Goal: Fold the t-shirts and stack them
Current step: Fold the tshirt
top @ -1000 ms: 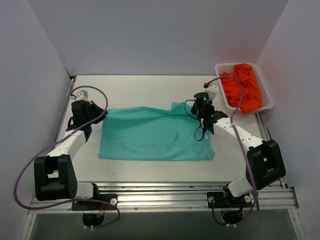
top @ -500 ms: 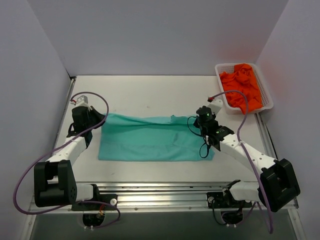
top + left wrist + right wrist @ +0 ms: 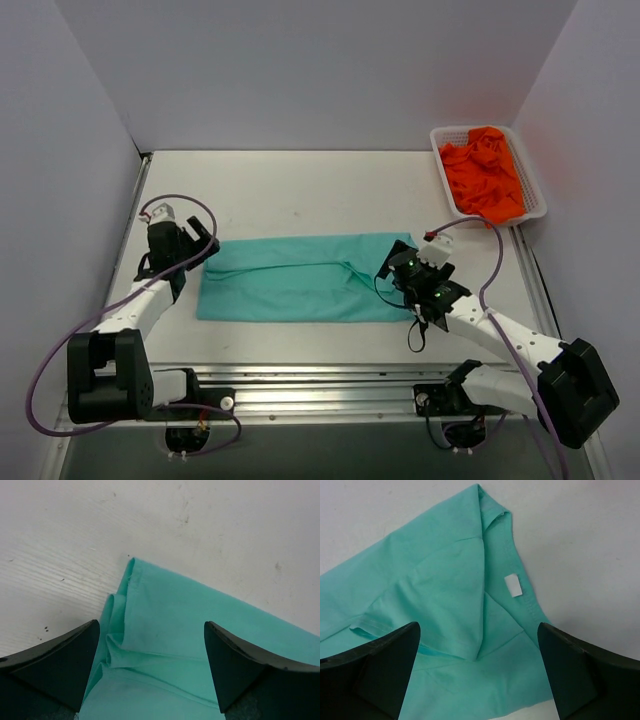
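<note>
From above, the teal-green t-shirt (image 3: 300, 278) lies on the desk (image 3: 300, 190) as a long, narrow band running left to right across its near middle. It looks doubled over lengthwise, so I judge the first fold done. The crosswise folds are not yet made and no stack exists. The orange t-shirts (image 3: 485, 175) sit crumpled in the white basket (image 3: 538, 205) at the far right corner, none folded, so most of the task remains. The left jaws sit at the band's left end and the right jaws at its right end, both spread wide. In the left wrist view, the left jaws stand wide apart with nothing between them but the cloth lying below. That end of the shirt is slightly bunched, with small pleats near its corner, and the upper layer is smooth. In the right wrist view, the right jaws are equally wide and grip nothing. Below them is the neck end, with the small white label (image 3: 513, 586) showing inside the collar and a short sleeve (image 3: 445, 630) tucked over the body, leaving soft creases.
</note>
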`<state>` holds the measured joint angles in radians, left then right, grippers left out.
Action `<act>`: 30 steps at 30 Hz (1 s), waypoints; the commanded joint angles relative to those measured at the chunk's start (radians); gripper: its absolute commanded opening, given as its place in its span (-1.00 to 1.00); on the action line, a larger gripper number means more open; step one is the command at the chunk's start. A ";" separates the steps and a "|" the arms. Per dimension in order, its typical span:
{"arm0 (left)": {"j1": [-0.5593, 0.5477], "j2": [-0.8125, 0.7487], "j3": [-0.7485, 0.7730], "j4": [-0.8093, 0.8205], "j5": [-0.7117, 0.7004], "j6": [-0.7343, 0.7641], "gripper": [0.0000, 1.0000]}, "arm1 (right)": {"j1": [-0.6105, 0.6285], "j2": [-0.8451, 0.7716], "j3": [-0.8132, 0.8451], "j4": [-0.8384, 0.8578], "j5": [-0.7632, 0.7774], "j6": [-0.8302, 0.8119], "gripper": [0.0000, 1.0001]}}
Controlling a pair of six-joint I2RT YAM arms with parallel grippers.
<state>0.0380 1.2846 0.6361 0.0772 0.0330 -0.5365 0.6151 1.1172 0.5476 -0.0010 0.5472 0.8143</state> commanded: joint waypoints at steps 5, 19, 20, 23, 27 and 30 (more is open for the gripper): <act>0.003 -0.183 -0.030 0.012 -0.176 -0.062 0.88 | 0.089 -0.088 0.061 -0.097 0.157 0.109 1.00; -0.072 -0.085 0.005 0.002 -0.001 -0.174 0.89 | 0.124 0.039 0.086 0.076 0.107 0.049 0.99; -0.084 -0.079 0.005 0.021 -0.001 -0.175 0.89 | 0.123 0.052 0.080 0.091 0.099 0.051 0.95; -0.112 -0.041 0.023 0.045 0.005 -0.181 0.89 | 0.118 0.127 0.069 0.153 0.068 0.052 0.69; -0.121 0.040 0.053 0.076 0.021 -0.180 0.91 | 0.106 0.237 0.101 0.171 0.056 0.062 -0.54; -0.121 0.082 0.079 0.096 0.034 -0.177 0.92 | 0.101 0.289 0.130 0.131 0.066 0.104 -1.00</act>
<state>-0.0792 1.3380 0.6548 0.0895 0.0391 -0.7048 0.7258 1.3819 0.6315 0.1387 0.5903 0.8761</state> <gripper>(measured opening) 0.957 0.016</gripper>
